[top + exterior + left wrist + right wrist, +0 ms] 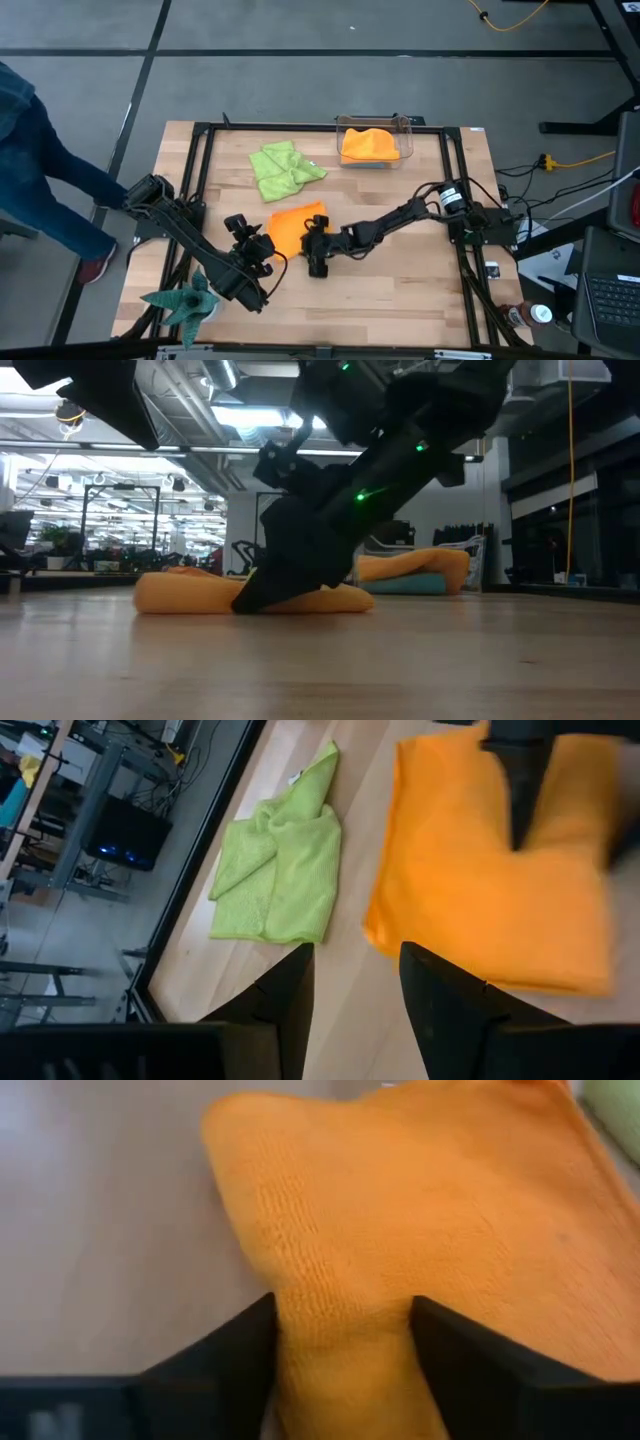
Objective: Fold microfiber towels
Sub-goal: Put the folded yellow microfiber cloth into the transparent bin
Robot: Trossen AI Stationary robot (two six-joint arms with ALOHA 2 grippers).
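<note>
The bench [420, 290] is carrying an orange towel [296, 227] at its middle, the right gripper [318, 262] straddling its near edge, jaws spread around the cloth. The left gripper [258, 247] is hovering beside, jaws spread, empty. A lime green towel [284, 170] is lying crumpled toward the far edge, unfolded; another orange towel [369, 144] is sitting in the bin [404, 128].

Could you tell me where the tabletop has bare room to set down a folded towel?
The wood between the right arm and the table's near edge is bare, as is the strip beside the lime green towel toward the left frame. The middle is crowded: the right claw is at the orange towel, the left hovering beside it.
</note>
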